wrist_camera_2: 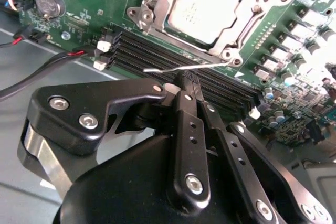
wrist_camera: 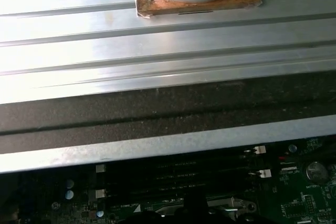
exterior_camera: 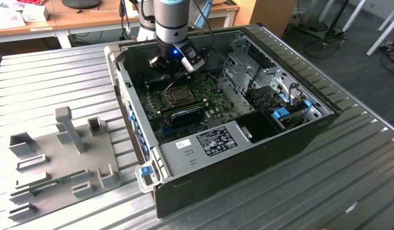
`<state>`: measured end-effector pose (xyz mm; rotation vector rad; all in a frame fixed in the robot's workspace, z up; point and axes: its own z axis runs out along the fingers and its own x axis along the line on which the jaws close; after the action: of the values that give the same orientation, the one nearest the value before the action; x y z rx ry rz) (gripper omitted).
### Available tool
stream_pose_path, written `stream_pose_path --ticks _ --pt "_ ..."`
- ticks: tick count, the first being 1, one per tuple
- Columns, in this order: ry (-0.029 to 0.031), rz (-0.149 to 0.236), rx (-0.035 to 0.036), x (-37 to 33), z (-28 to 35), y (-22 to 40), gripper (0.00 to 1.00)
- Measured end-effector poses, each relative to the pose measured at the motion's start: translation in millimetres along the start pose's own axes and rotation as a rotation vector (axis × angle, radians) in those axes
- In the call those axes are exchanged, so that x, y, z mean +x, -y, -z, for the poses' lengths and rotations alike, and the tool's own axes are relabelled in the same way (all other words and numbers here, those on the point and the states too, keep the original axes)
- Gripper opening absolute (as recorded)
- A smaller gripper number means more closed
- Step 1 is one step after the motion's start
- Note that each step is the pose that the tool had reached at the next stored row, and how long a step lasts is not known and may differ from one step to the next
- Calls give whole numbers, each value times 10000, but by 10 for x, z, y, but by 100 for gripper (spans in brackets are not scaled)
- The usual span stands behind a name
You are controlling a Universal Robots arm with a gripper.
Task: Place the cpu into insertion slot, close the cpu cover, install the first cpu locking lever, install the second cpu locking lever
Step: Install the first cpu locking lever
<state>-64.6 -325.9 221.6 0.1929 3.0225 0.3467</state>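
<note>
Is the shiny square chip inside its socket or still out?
In. In the second wrist view the cpu lies flat inside the insertion slot, with the cpu cover framing it.

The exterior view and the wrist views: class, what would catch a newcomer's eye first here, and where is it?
In the exterior view, an open computer case lies on the ribbed metal table, the arm's gripper reaching down inside it over the green motherboard. In the second wrist view, the cpu sits in its socket under the cpu cover, and a thin locking lever crosses just beyond the gripper's shut fingers.
</note>
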Motion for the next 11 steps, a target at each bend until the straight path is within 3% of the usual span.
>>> stream_pose_path --ticks 4,7,11 --pt "-10 -11 -99 4 -14 4 10" --pt "-31 -32 -288 4 -15 4 10" --pt "-33 -31 -297 -5 -16 4 10"
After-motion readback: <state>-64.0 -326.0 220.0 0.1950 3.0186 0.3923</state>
